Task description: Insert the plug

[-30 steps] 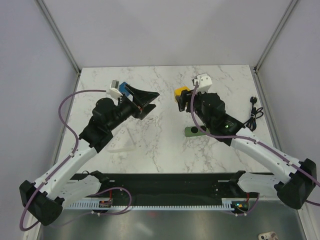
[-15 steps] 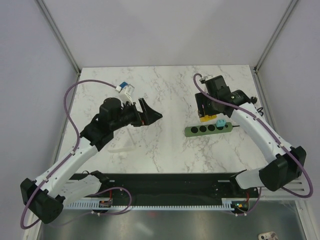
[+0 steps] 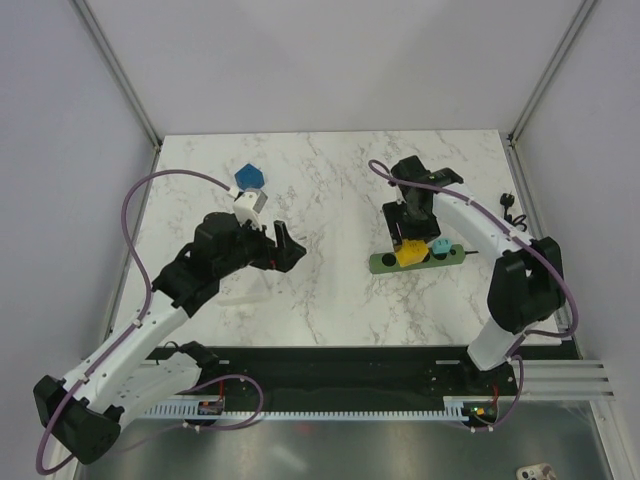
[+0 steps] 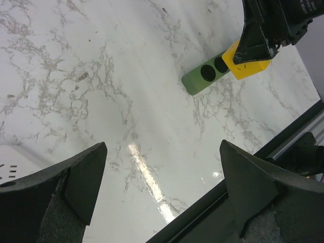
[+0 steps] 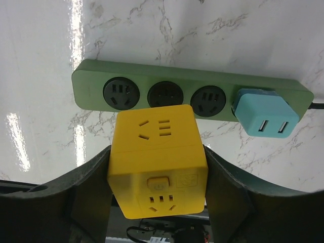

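A: Where is the plug?

B: The yellow plug (image 5: 158, 167) is clamped on both sides by the right pincer (image 5: 157, 188). It is just over the green strip (image 5: 143, 81) lying on the marble bench (image 3: 330, 180), by the strip's middle sockets. A teal adapter (image 5: 263, 116) fills the end socket.

A: And the left pincer?

B: The left pincer (image 4: 162, 177) is spread wide and holds nothing, well apart from the strip.

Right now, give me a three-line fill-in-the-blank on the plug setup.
1. The right fingers clamp the ____ plug.
2. The green socket strip shows ____ empty sockets beside a turquoise adapter.
3. The left fingers stand ____, holding nothing.
Missing words: yellow; three; open.
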Controlling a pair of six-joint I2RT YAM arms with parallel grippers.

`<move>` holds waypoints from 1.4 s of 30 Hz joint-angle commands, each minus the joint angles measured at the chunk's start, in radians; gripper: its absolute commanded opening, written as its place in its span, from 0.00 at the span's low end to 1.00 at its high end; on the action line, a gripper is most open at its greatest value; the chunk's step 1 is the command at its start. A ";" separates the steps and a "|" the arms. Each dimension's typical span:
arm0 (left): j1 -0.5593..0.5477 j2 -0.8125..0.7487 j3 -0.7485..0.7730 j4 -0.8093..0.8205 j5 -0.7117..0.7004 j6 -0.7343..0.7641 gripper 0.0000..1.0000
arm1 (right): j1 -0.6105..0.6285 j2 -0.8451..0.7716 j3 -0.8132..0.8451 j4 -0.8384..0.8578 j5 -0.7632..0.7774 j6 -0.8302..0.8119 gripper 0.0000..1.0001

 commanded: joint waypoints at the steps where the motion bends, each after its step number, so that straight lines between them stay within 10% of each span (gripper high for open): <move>1: 0.004 -0.038 -0.030 0.021 -0.076 0.086 1.00 | -0.006 0.056 0.084 -0.049 0.042 0.042 0.00; 42: 0.004 -0.117 -0.059 0.039 -0.108 0.087 0.99 | -0.092 0.157 0.015 0.063 -0.070 0.110 0.00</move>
